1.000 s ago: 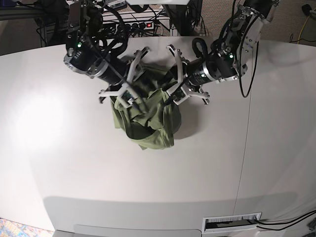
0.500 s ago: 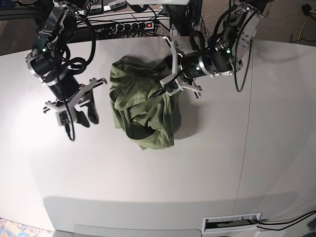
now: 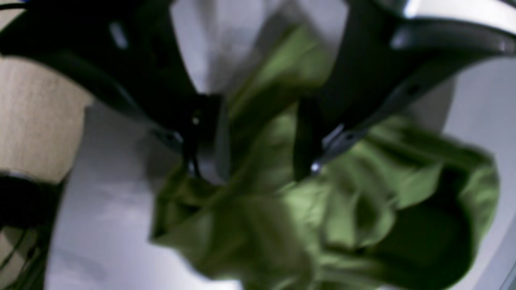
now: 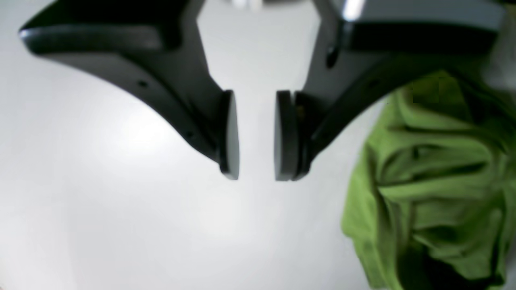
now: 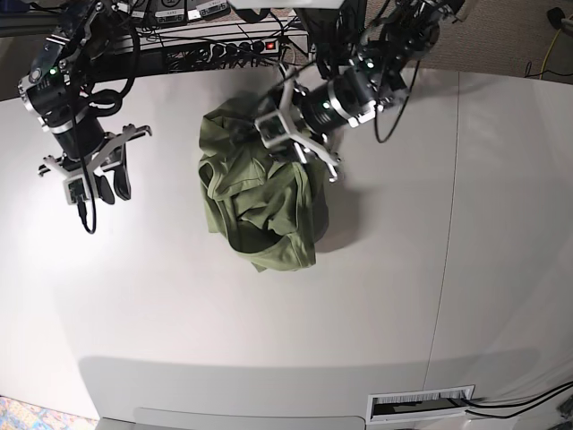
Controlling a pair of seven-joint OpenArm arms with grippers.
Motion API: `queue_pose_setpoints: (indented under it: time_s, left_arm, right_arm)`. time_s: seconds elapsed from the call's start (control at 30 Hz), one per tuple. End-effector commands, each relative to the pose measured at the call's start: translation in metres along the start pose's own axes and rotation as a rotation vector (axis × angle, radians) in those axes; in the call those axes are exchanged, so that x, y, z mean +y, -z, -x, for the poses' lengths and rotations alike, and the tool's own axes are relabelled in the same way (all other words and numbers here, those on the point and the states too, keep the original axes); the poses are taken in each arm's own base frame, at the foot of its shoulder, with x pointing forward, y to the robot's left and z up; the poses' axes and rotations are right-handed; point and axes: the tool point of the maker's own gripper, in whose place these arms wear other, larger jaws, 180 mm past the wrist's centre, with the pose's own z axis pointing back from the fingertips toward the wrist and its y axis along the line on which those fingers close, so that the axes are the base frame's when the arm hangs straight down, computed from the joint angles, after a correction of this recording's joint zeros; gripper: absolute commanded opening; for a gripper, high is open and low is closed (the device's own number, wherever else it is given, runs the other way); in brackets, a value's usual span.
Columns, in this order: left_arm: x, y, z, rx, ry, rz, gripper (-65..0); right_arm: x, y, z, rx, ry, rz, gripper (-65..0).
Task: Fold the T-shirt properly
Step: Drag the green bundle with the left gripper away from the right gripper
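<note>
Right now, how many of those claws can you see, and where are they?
2. The right claw hangs over bare table, off to the side of the T-shirt. The left claw is at the shirt's far edge.

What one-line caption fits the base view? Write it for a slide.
Crumpled green T-shirt on a white table; left gripper open over its top edge, right gripper open and empty off to the side.
</note>
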Motion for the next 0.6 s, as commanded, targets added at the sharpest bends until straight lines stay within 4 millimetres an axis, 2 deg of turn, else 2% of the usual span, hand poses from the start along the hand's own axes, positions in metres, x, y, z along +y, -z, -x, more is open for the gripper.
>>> queue_pose_setpoints:
  time_s: [0.0, 0.1, 0.27, 0.4, 0.57]
  left_arm:
    - [0.0, 0.0, -0.017, -0.052, 0.022, -0.02, -37.0]
    - [-0.012, 0.005, -0.027, -0.07, 0.089, -0.046, -37.1]
    - [-0.006, 0.005, -0.035, -0.078, 0.174, -0.168, -37.1]
    - [-0.001, 0.007, -0.03, -0.061, 0.183, -0.198, -37.1]
    - [-0.001, 0.015, -0.014, -0.044, 0.195, -0.22, -37.1]
  right_arm:
    - [-0.004, -0.004, -0.012, -0.045, -0.013, 0.007, -49.1]
    - [-0.005, -0.005, -0.01, -0.04, -0.011, 0.012, -49.1]
    - [0.0, -0.006, -0.012, -0.055, 0.007, -0.014, -49.1]
    - [0.002, -0.006, -0.013, -0.059, 0.017, -0.028, -49.1]
    - [0.002, -0.006, -0.013, -0.06, 0.017, -0.029, -49.1]
